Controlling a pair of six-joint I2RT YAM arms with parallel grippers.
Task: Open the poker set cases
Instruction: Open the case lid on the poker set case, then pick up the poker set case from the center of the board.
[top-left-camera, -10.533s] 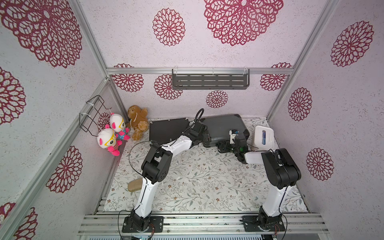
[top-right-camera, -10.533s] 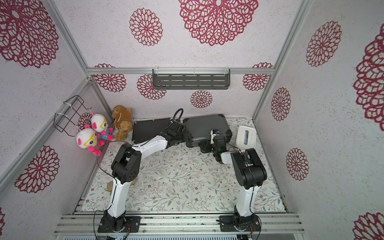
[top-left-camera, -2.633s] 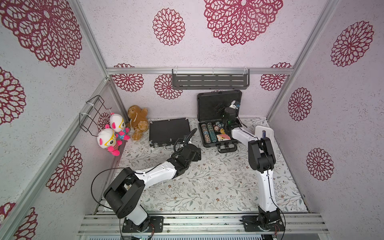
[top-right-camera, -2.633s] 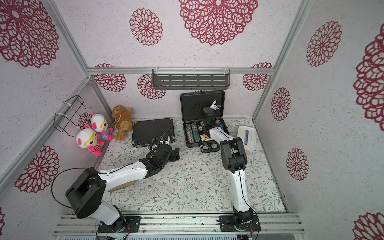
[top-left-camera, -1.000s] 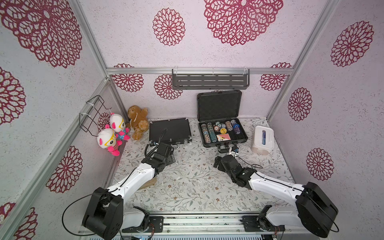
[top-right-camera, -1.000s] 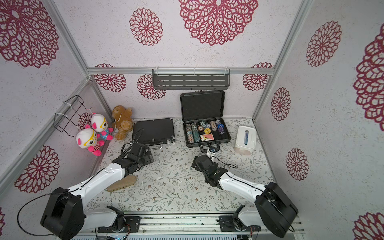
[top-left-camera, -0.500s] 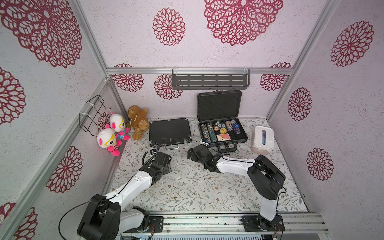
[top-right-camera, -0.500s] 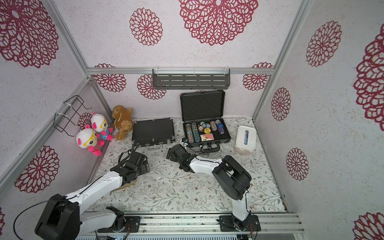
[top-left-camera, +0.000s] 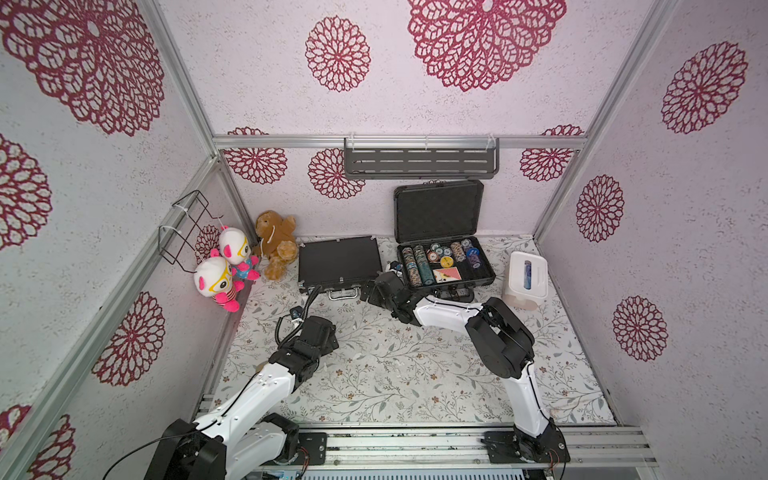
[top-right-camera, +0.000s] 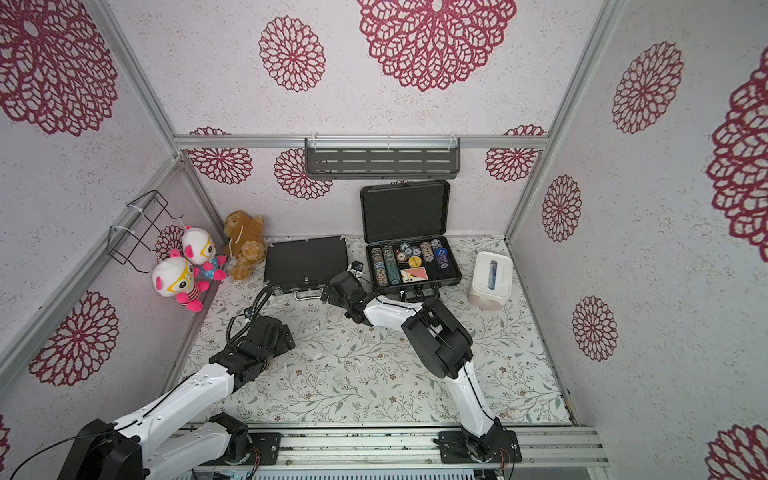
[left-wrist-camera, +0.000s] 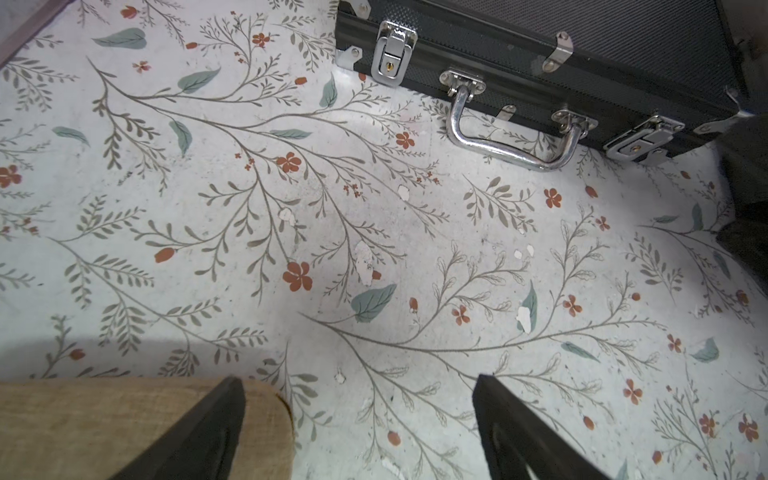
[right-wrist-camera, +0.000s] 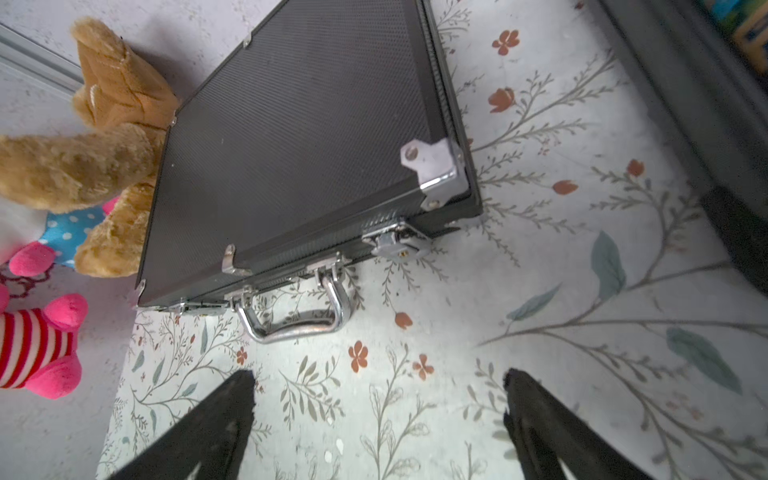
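Where floral-print bench meets rough walls stamped with red rosettes, thin black case, woven-grain with chrome latches, lies shut beside thicker grey case, propped open, chips showing. Left pincer and right pincer gape empty, facing the chrome handle.

We see a black mesh-textured case with silver latches. Beside it, a dark grey case holds multicoloured chips. On its other side are a brown bear and a red-striped doll. Beneath it lies a white mat with grey sprigs and red flowers.
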